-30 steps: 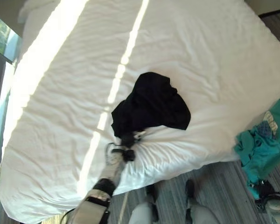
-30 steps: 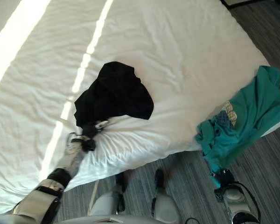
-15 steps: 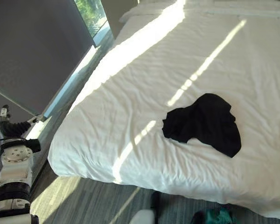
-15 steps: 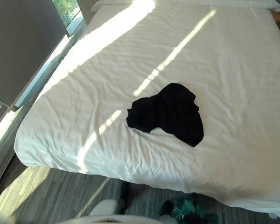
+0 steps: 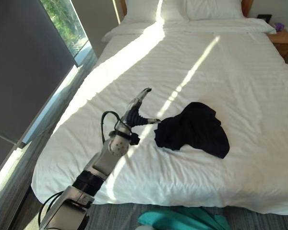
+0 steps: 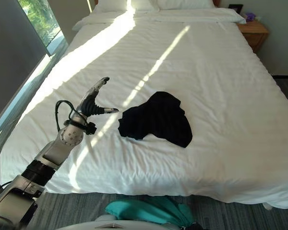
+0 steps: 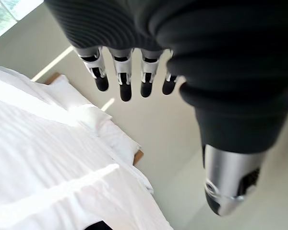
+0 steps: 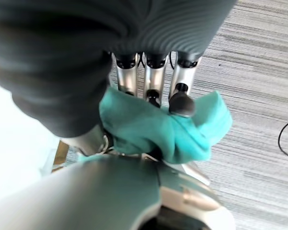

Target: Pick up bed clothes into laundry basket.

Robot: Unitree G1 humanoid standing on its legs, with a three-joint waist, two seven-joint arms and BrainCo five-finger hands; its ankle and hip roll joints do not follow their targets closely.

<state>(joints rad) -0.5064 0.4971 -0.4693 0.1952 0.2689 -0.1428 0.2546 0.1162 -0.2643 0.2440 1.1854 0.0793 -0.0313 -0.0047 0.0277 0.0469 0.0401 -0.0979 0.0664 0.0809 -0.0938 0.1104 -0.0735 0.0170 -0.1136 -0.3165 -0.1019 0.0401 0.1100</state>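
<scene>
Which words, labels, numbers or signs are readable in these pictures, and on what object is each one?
None can be read.
The black garment on the white bed shows no print.
The teal garment held in the right hand shows no print.
The left hand bears no readable mark.

Your left hand (image 6: 90,106) hovers above the white bed (image 6: 221,86), fingers straight and spread, thumb pointing toward the black garment (image 6: 156,120). The hand is just beside the garment, not touching it. The garment lies crumpled mid-bed. Teal cloth (image 6: 149,211) shows at the bottom edge, off the mattress. A wooden nightstand (image 6: 253,29) stands top right.
</scene>
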